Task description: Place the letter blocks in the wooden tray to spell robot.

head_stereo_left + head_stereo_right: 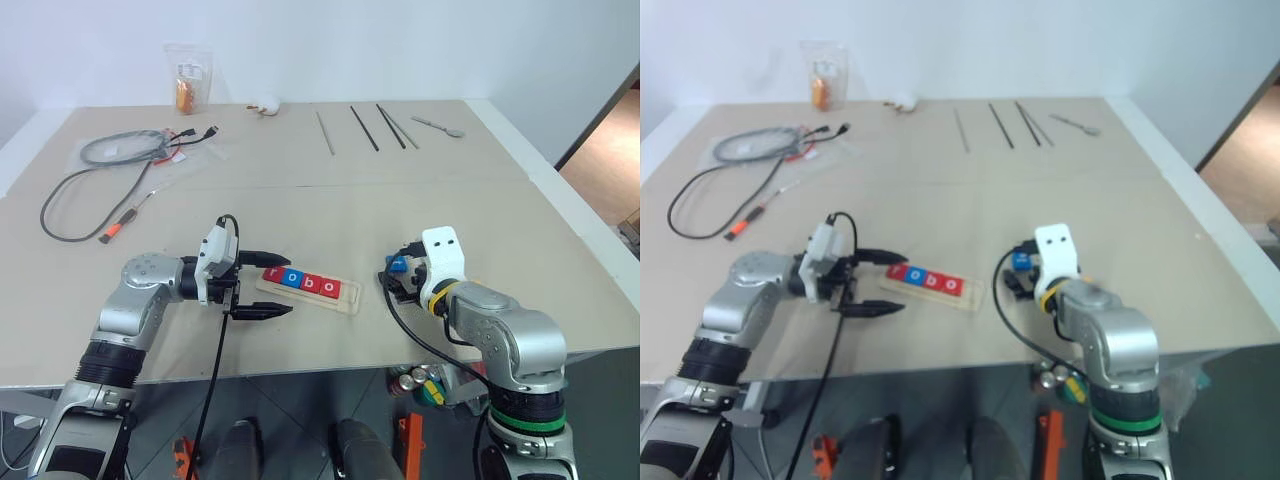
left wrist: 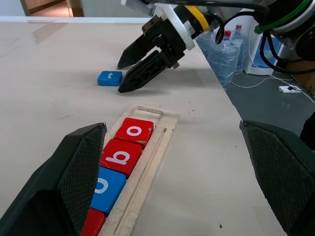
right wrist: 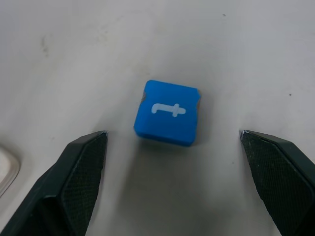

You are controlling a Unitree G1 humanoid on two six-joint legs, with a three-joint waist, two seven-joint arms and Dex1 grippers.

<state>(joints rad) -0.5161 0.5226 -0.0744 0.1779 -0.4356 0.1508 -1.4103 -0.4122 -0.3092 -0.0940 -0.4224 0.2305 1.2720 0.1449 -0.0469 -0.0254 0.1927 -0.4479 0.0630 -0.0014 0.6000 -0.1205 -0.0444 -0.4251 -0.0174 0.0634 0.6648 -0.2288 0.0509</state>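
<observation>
The wooden tray (image 1: 308, 289) lay on the table (image 1: 300, 200) with four letter blocks (image 2: 120, 157) in its groove: red, blue, red, red, reading r, o, b, o. The slot at the tray's 3 o'clock end stood bare. The fifth block, a blue t (image 3: 168, 113), lay flat on the table apart from the tray, off toward 3 o'clock from that bare end.

The right gripper (image 2: 129, 77) hung just over the blue t with its two black fingers (image 3: 74, 172) spread wide, one on each side of the block and touching neither it nor the tray. The left gripper (image 1: 268, 284) sat at the tray's 9 o'clock end, pointing along it, its fingers also wide apart and holding nothing.

Toward 12 o'clock on the table lay a coiled cable (image 1: 110, 160), a small bag (image 1: 187, 78) and several thin rods (image 1: 365, 128).
</observation>
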